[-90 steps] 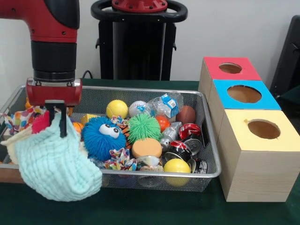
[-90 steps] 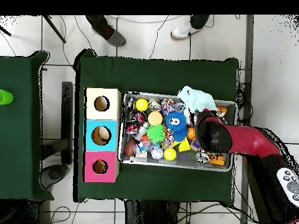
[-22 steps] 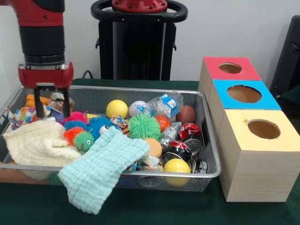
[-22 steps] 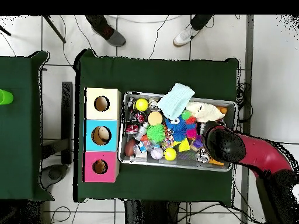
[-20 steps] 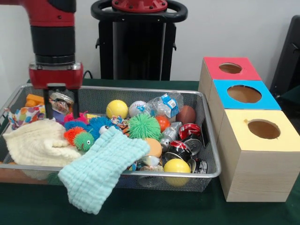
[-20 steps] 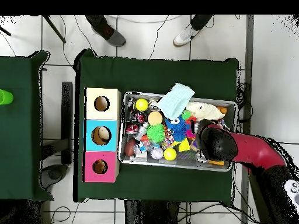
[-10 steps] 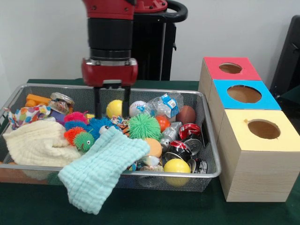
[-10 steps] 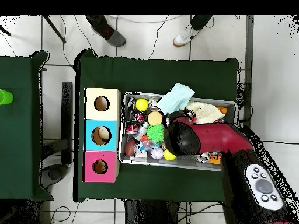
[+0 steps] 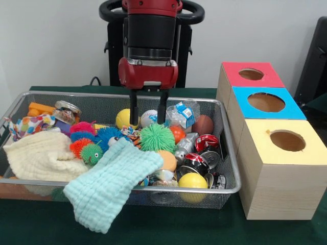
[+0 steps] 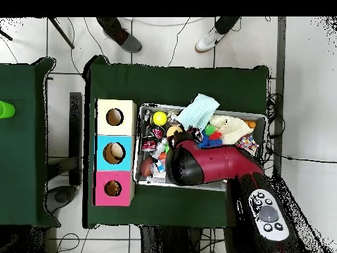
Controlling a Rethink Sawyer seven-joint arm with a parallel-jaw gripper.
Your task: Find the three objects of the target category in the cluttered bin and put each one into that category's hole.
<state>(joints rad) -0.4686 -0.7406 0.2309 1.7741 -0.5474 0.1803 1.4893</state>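
The front view shows the hand (image 9: 148, 115) plainly: its two dark fingers (image 9: 134, 108) hang straight down, spread apart and pinching nothing, with the white baseball (image 9: 148, 118) showing in the gap between them at the far side of the bin (image 9: 231, 168). From above none of this can be seen, since the red arm (image 10: 217, 165) covers the middle of the bin from 4 o'clock and hides the hand and the toys under it

The overhead view alone shows the contents of the boxes: a pale object lies inside the blue box (image 10: 113, 153), while the hole (image 10: 112, 188) in the red box (image 10: 112, 189) and the opening of the yellow box (image 10: 114, 117) look dark. It also shows two shoes (image 10: 212, 39) of a person standing on the floor at 12 o'clock beyond the counter (image 10: 178, 85)

In the front view the hole (image 9: 251, 74) lies at 2 o'clock from the hand, on the farthest of the three boxes, which stand in a touching row just beside the bin's rim. The green spiky ball (image 9: 157, 137) sits just below the fingertips, a yellow ball (image 9: 127, 118) just at 9 o'clock of them, and a crushed water bottle (image 9: 180, 113) at 3 o'clock. The mint cloth (image 9: 111, 184) drapes over the near rim and the cream cloth (image 9: 40, 157) fills the corner at 8 o'clock. Open air lies above the toys between hand and boxes
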